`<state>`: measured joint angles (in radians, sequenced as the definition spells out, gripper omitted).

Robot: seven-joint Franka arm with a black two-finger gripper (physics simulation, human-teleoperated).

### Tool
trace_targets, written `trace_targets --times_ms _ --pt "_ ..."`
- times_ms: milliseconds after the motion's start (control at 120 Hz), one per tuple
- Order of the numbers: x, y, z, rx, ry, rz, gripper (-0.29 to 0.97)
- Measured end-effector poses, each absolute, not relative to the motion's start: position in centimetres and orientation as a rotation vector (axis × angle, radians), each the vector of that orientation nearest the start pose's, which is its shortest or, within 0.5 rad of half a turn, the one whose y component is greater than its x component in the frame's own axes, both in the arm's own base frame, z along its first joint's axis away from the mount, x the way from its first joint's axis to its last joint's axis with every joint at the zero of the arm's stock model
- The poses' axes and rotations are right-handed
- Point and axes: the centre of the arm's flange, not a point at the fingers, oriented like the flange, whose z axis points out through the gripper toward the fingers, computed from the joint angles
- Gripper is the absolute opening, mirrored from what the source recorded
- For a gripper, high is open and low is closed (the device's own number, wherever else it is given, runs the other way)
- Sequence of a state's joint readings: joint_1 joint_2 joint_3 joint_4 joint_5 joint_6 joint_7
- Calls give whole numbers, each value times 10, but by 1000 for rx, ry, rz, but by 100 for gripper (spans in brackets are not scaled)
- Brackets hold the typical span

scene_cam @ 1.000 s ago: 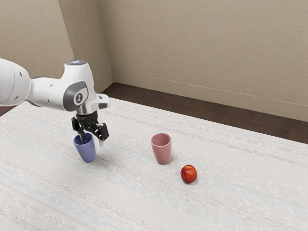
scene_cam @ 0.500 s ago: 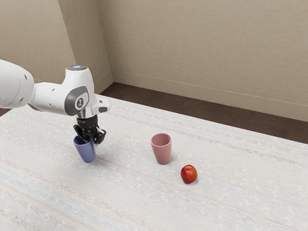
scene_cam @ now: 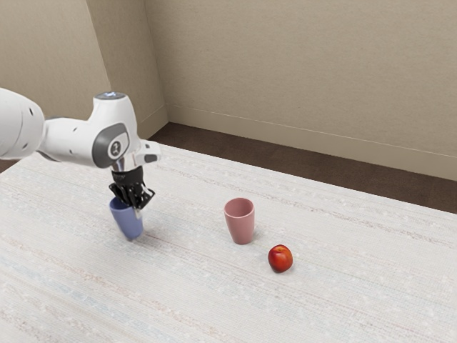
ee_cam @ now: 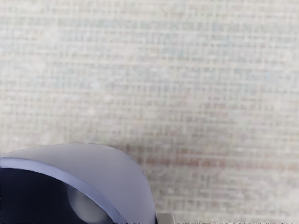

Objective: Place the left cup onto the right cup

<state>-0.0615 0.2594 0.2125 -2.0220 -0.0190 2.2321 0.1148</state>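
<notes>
The blue cup (scene_cam: pixel 127 221) stands at the exterior view's left on the table, leaning slightly. My gripper (scene_cam: pixel 133 203) is at its rim, shut on the cup's wall with one finger inside and one outside. In the wrist view the blue cup (ee_cam: pixel 98 170) looms just under my hand, its dark inside showing. The pink cup (scene_cam: pixel 239 220) stands upright and apart, toward the exterior view's right of the blue one.
A red apple (scene_cam: pixel 280 258) lies on the pale table (scene_cam: pixel 343 300), just to the right of the pink cup and a little nearer. The room wall and dark floor run behind the table's far edge.
My fingers, open astride the blue cup's rim a second ago, have closed on its wall. The cup now leans a little and my hand has risen slightly.
</notes>
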Motion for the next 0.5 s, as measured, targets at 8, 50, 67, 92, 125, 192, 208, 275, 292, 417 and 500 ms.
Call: trace_targets --times_ms 8,50,67,92,125,192,208,275,292,417,500 --pt "582 85 323 -3107 -66 71 -9" --pt "581 84 332 -3109 -67 53 -9" --pt "581 84 337 -3110 -67 44 -9" --pt "580 84 343 -3111 -68 34 -9" --pt "579 84 352 -3113 -67 19 -10" --pt "577 79 370 -3116 -55 -6 -10" --pt "576 77 375 -3117 -50 -11 -10" --pt "573 66 394 -3122 -19 -32 -10" --pt "572 62 398 -3124 -10 -36 -10" --pt "568 28 431 -3132 86 -53 -10" --pt "574 -2 449 -3129 174 -60 -10"
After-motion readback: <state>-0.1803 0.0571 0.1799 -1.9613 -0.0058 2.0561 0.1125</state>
